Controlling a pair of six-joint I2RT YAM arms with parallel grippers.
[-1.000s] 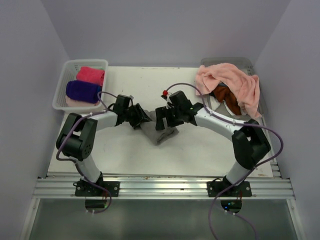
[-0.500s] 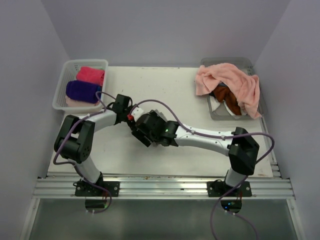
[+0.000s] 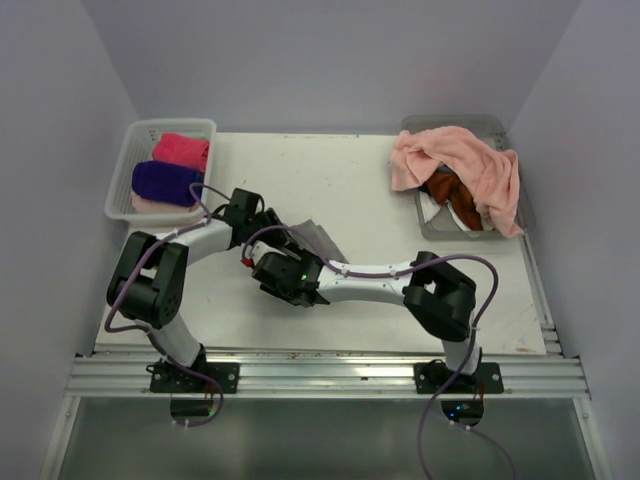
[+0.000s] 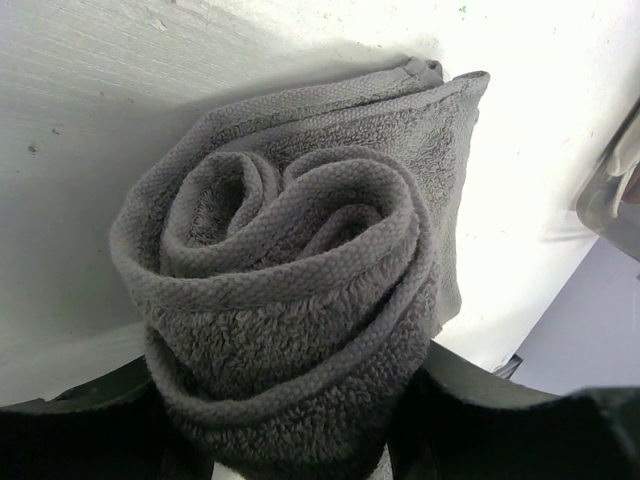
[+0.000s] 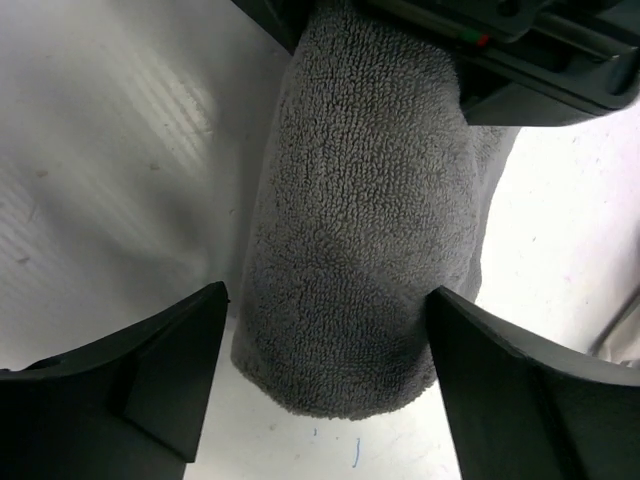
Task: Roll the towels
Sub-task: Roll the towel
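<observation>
Clamps grey roll (image 4: 290, 330) in left hand (image 4: 285, 400) with right hand (image 5: 325, 300) wide astride it, finished rolls (image 3: 166, 183) binned left of it and towel heap (image 3: 460, 165) right of it unrolled.

"What sort of place am I steering in today?"

"A robot lab, a boxed-in test cell. On my overhead feed, plain pale walls (image 3: 330, 60) close round a white table (image 3: 300, 170) on three sides."

"What else tells you that?"

"A metal rail (image 3: 320, 372) runs along the near edge, and I see both arms bolted to it — the left arm (image 3: 160, 285) and the right arm (image 3: 440, 300) — with purple cables (image 3: 420, 430) trailing loose. Two plastic baskets sit at the far corners. The left basket (image 3: 120, 175) holds rolled towels (image 3: 165, 183); the right basket (image 3: 480, 122) holds a heap of loose towels (image 3: 460, 165)."
</observation>
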